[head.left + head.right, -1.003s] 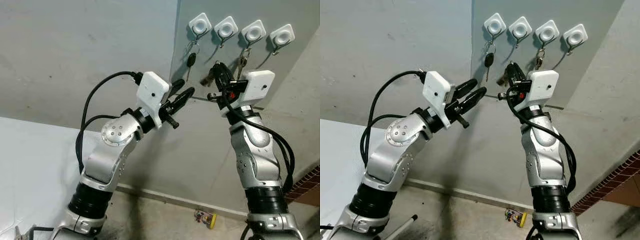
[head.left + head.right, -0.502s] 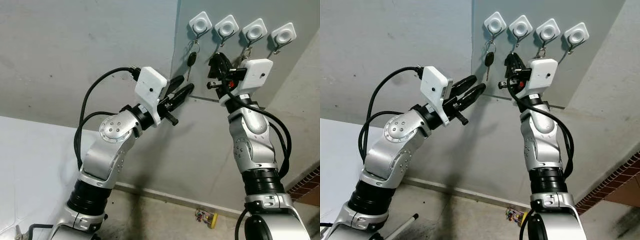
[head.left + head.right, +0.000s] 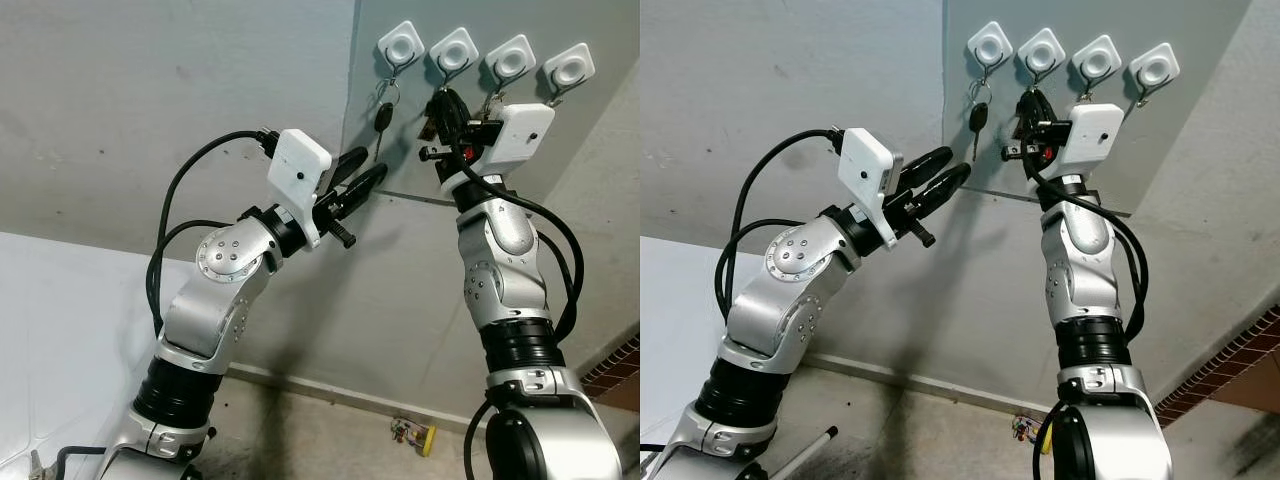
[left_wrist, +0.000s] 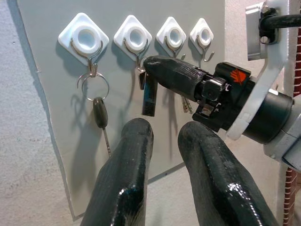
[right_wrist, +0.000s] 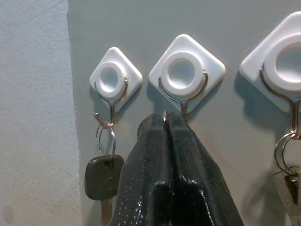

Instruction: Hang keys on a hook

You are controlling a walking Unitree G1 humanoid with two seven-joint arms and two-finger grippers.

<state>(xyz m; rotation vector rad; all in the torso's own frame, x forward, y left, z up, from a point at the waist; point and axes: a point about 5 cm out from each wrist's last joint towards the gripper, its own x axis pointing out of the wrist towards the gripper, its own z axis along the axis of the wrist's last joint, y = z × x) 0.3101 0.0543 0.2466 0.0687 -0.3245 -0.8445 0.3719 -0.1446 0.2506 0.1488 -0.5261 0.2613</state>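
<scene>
Up from a second ago, my right pincer (image 3: 440,105) has climbed the grey panel (image 3: 400,150) and now sits with its fingertips just below the second white hook (image 3: 453,52) from the panel's left edge, clenched on the ring of a set of keys (image 4: 149,92). Seen from the right wrist, the two black fingers are pressed together with a thin loop of wire showing between their tips, touching or very close to the hook's metal stem; I cannot tell whether the ring is over the hook. From the left wrist, a dark flat key or fob hangs straight down from the right pincer's tip, against the panel. My left pincer (image 3: 362,178) has also risen a little and hovers near the panel's left edge, below the first hook (image 3: 400,45), its fingers slightly parted and grasping nothing. That first hook carries a ring with a black-headed key (image 3: 382,118). A third hook (image 3: 510,58) holds another bunch of keys (image 5: 288,176), and a fourth hook (image 3: 568,68) sits nearest the panel's right edge. On the floor (image 3: 330,440) by the foot of the wall lies a small colourful object (image 3: 412,433).
</scene>
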